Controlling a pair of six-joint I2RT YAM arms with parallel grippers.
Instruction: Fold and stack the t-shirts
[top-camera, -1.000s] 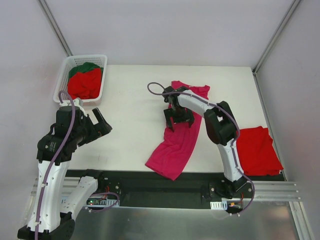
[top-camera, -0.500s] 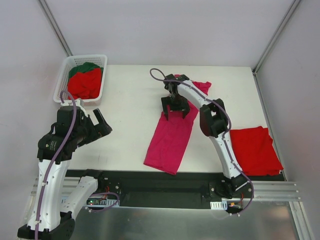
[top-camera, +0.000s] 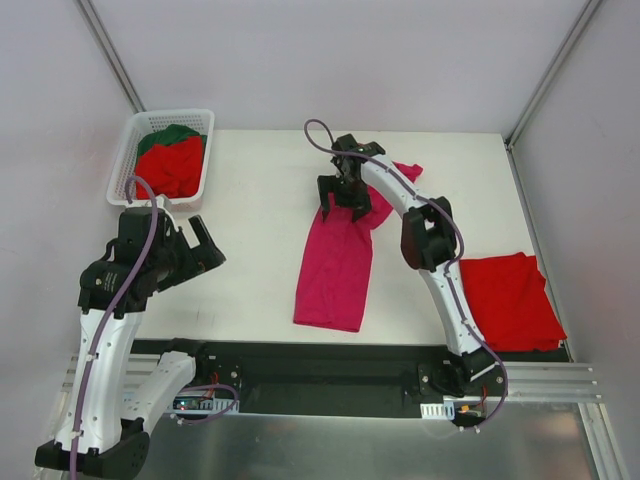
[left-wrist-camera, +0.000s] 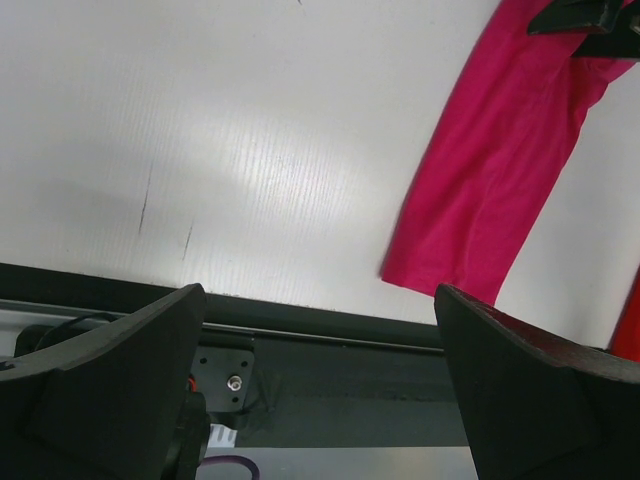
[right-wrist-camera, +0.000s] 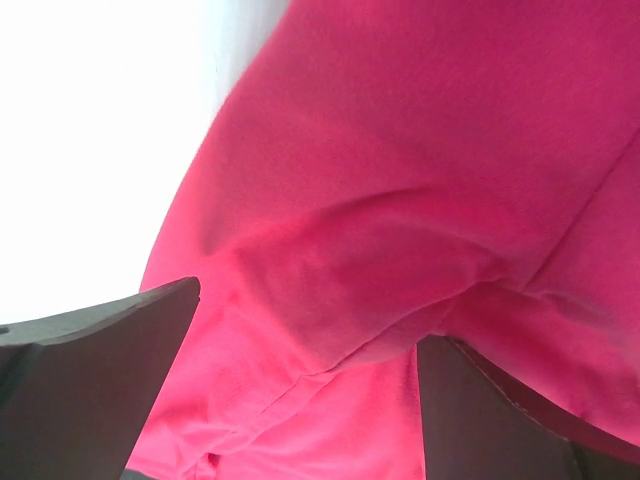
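One red t-shirt lies folded right of the magenta t-shirt, itself only a long, half-folded strip on the table under the spread right gripper, while the spread left gripper idles left of it and crumpled t-shirts fill the basket beyond.

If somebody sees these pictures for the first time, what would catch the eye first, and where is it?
The long magenta-pink t-shirt lies stretched down the middle of the white table, and the right pincer hangs open over its far end. A folded red t-shirt lies at the near right corner, and a white basket at the far left corner holds red cloth and dark green cloth.
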